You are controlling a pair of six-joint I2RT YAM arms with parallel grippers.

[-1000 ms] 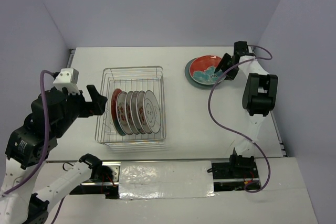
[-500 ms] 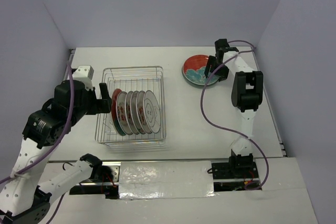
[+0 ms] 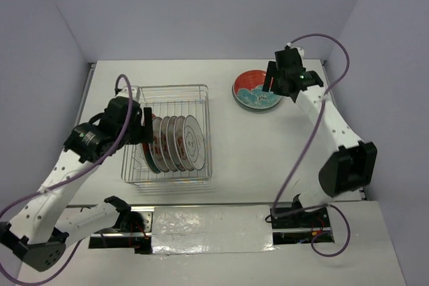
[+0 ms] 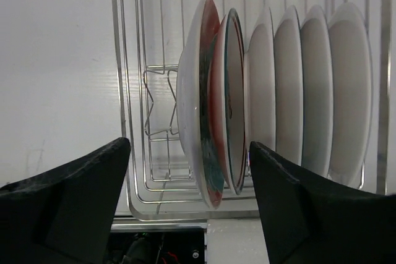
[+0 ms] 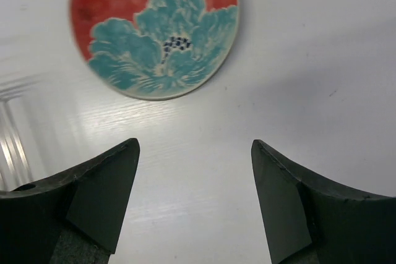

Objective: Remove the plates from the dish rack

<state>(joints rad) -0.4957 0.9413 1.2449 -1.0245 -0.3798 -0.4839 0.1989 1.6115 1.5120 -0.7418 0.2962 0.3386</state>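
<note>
The dish rack (image 3: pixel 167 88) is a silver wire basket left of centre, and several plates (image 3: pixel 175 143) stand on edge in it. My left gripper (image 3: pixel 144 127) hovers open at the rack's left end. In the left wrist view its jaws (image 4: pixel 189 145) straddle the two red-patterned plates (image 4: pixel 210 122), apart from them, with the white plates (image 4: pixel 303 91) to the right. One red plate with a teal flower (image 3: pixel 256 90) lies flat at the back right. My right gripper (image 3: pixel 274 84) hangs open and empty above its near edge (image 5: pixel 195 144), the plate (image 5: pixel 154 29) ahead of the fingers.
The rack's zigzag wire dividers (image 4: pixel 158 106) show left of the red plates. White walls close the table at the back and both sides. The right arm's purple cable (image 3: pixel 305 145) loops over the table's right side.
My left arm swung in to the rack's left end and its jaws now bracket the red plates. My right gripper opened wider and lifted off the flat red plate.
</note>
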